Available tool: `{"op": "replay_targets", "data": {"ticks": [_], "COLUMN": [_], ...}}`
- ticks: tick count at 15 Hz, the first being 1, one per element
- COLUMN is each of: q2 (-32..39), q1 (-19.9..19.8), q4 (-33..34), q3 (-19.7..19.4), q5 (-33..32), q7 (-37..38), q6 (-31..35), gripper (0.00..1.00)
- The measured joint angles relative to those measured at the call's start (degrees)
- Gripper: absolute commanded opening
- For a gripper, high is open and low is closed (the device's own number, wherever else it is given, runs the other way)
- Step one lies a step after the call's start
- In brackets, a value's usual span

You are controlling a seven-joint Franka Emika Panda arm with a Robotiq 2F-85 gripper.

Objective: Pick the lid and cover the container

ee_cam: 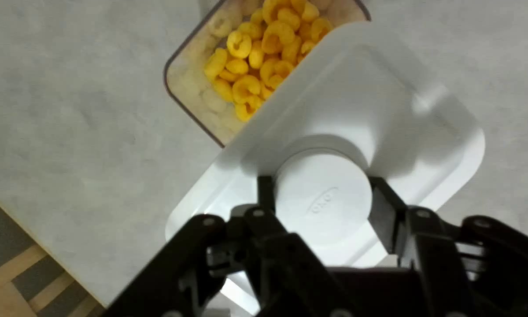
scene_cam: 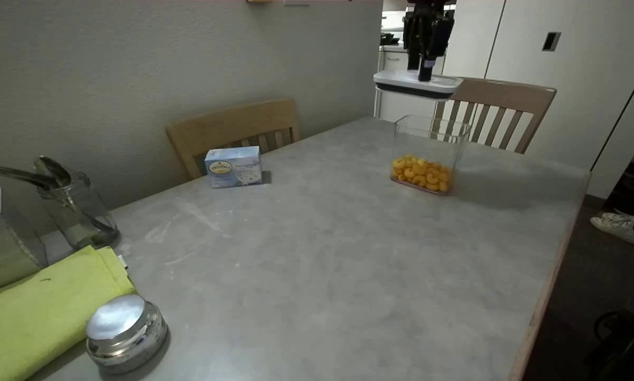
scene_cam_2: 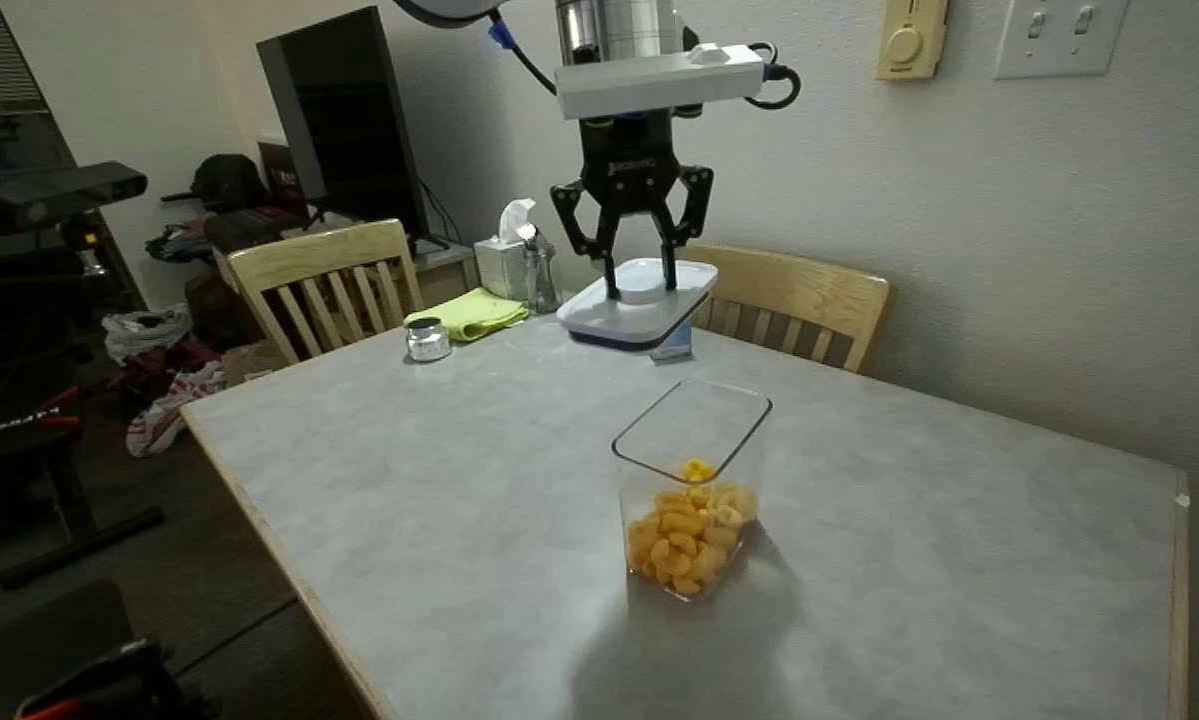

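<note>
The white lid (scene_cam: 396, 79) is held level in the air, and it also shows in an exterior view (scene_cam_2: 594, 315) and in the wrist view (ee_cam: 347, 97). My gripper (scene_cam_2: 641, 291) has its fingers on both sides of the lid's round knob (ee_cam: 323, 198). The clear container (scene_cam: 398, 140) stands upright and open on the table with yellow-orange pieces inside; it also shows in an exterior view (scene_cam_2: 629, 500). The lid is above the container's height and apart from it. In the wrist view the lid hides part of the container (ee_cam: 189, 88), whose visible part is beyond the lid's upper left side.
A blue-and-white tea box (scene_cam: 235, 168) stands near the wall edge of the grey table (scene_cam: 317, 264). A shiny metal jar (scene_cam: 126, 336), a yellow-green cloth (scene_cam: 52, 312), a glass jar with cutlery (scene_cam: 79, 211) and a tissue box (scene_cam_2: 499, 265) are at the far end. Wooden chairs (scene_cam_2: 799, 300) stand at the table.
</note>
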Motion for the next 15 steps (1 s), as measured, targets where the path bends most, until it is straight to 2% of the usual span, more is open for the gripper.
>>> {"op": "replay_targets", "data": {"ticks": [5, 15], "q2": [1.3, 6.1], "q1": [-1.8, -4.9], "q4": [-0.2, -2.4], "q3": [-1.9, -2.0], "q5": [0.5, 4.5], "q7": [-0.3, -5.6], "q6": [0.6, 9.0], "gripper": [0.29, 0.29]}}
